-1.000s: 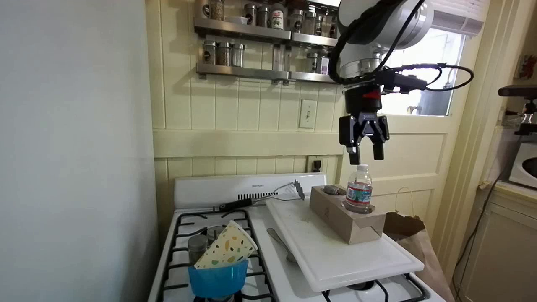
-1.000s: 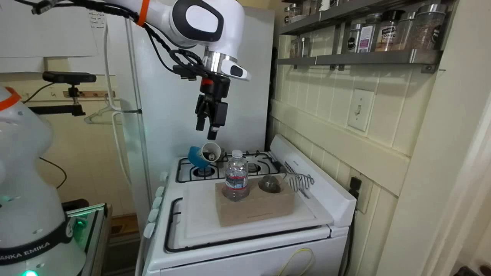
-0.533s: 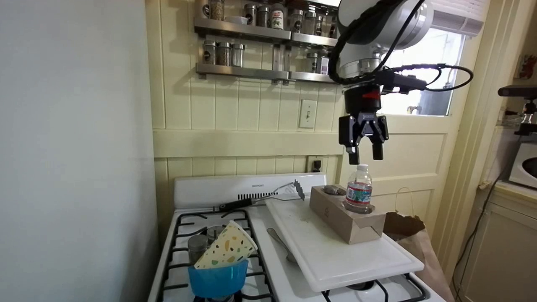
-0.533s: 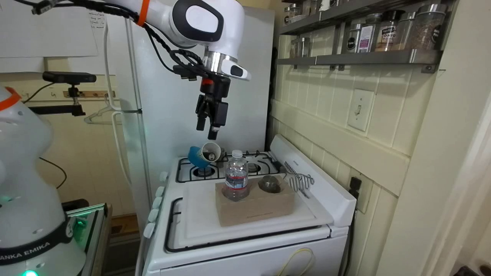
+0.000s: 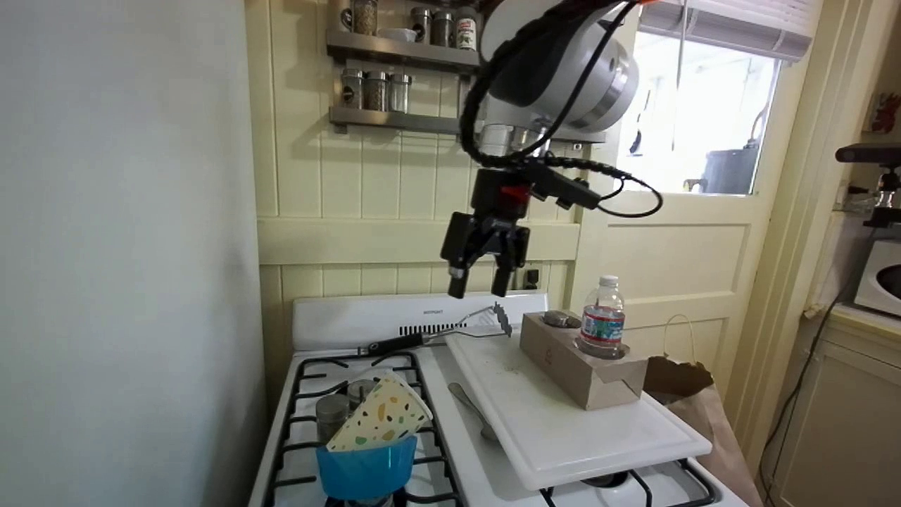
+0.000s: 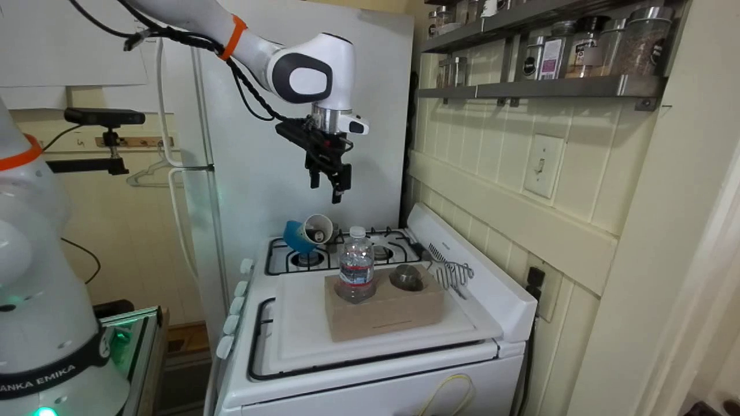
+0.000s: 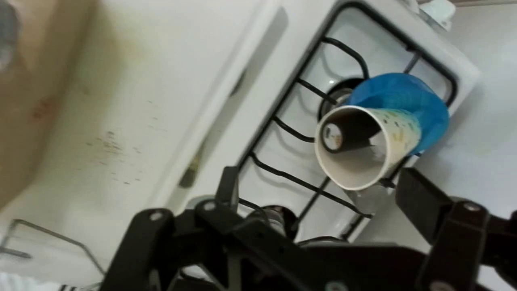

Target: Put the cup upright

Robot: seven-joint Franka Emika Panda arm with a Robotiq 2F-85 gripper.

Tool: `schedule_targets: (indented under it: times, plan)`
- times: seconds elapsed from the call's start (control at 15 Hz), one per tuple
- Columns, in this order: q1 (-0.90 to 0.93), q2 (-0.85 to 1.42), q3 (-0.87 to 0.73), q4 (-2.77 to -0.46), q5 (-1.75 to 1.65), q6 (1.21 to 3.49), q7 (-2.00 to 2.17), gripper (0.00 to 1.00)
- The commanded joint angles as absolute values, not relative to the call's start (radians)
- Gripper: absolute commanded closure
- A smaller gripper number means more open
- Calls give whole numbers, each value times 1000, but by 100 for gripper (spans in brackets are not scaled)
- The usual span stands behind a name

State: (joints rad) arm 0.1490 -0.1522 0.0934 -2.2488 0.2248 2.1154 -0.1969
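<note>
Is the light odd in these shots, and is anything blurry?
In an exterior view, the window is partly washed out and the gripper looks slightly smeared; in the wrist view, the picture is soft, so the pattern on the cup looks fuzzy, and the grate bars throw faint shadows on the stovetop.

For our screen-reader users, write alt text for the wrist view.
A tilted speckled cup, mouth toward the camera and a dark cylinder inside, overlaps a blue tub on a stove grate. The open gripper spans the bottom; a white cutting board lies left.
</note>
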Motion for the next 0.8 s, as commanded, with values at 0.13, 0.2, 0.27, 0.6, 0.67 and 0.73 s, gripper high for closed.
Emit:
schedule_targets:
  times: [0.13,0.2,0.27,0.6,0.67,0.73]
  plan:
    - [198,61,140,-2170,453,2171,-361,0]
    - [195,87,152,-2162,468,2165,-361,0]
    - [190,102,161,-2156,475,2158,-363,0]
    - [167,205,196,-2105,525,2136,-437,0]
    - [164,219,203,-2098,522,2132,-444,4]
    - [160,233,209,-2090,523,2126,-450,13]
